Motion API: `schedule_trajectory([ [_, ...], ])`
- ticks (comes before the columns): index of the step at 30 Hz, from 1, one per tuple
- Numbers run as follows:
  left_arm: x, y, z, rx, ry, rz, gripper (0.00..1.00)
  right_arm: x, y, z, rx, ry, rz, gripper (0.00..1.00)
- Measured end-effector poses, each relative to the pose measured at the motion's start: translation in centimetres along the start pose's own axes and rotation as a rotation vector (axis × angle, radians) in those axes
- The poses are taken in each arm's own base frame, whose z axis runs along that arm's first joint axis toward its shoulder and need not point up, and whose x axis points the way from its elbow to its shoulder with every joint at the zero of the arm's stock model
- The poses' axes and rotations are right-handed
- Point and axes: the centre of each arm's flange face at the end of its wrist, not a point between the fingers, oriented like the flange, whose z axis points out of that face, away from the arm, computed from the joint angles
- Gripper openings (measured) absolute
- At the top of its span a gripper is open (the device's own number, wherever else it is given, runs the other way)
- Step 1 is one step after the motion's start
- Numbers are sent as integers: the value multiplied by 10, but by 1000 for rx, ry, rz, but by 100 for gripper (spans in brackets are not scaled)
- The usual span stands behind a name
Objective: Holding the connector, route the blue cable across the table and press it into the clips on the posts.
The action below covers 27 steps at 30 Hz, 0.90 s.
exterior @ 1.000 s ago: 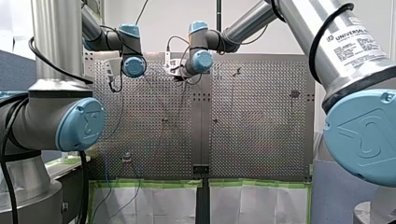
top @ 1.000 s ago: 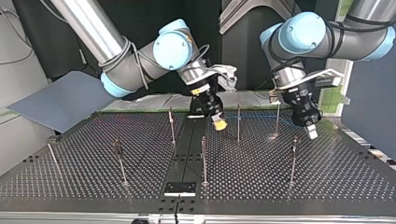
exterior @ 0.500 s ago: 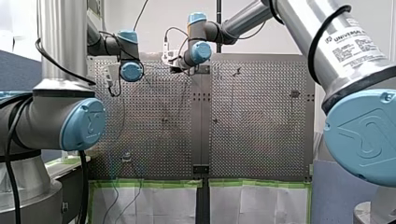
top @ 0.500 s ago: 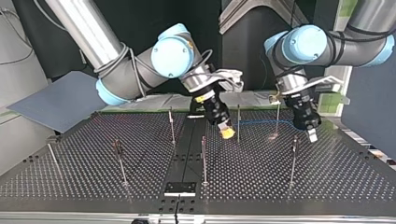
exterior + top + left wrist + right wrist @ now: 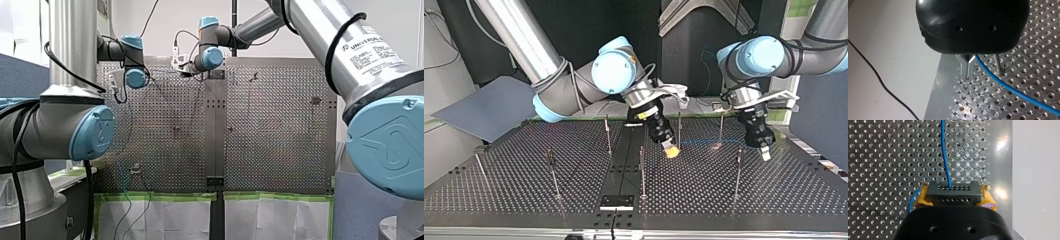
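Note:
In the right wrist view my right gripper [image 5: 954,197] is shut on a dark connector [image 5: 953,191] with rows of small holes, its yellow pads [image 5: 920,198] on either side. The blue cable [image 5: 945,155] leaves the connector and runs ahead over the perforated plate. My left gripper [image 5: 967,68] has its metal fingers shut on the blue cable [image 5: 1010,88], beside a thin post [image 5: 998,65]. In the top view my right gripper [image 5: 670,149] hangs near the middle and my left gripper [image 5: 765,152] at the right, with the cable [image 5: 706,142] faintly between them.
Several thin clip posts stand on the plate, such as one [image 5: 679,131] just behind my right gripper, one [image 5: 642,170] in front and one [image 5: 738,170] near my left gripper. A black block [image 5: 616,201] sits at the near edge. A thin black wire [image 5: 880,82] lies off the plate.
In the top view both grippers have come forward and a little to the right. The blue cable now shows stretched between them.

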Motion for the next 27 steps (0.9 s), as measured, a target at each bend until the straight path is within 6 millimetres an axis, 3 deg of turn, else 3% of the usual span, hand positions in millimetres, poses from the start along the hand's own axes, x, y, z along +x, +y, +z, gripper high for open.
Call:
schedule_trajectory([
  [6,11,4,12,21,15,-6,0,1,0,2,0,4,-1,0],
  [15,11,23,32,33,-7,-18,0,-2,0,3,-7,4,-5,0],
  [27,39,18,58,110,24,-34,0,-2,2,7,-25,16,-6,0],
])
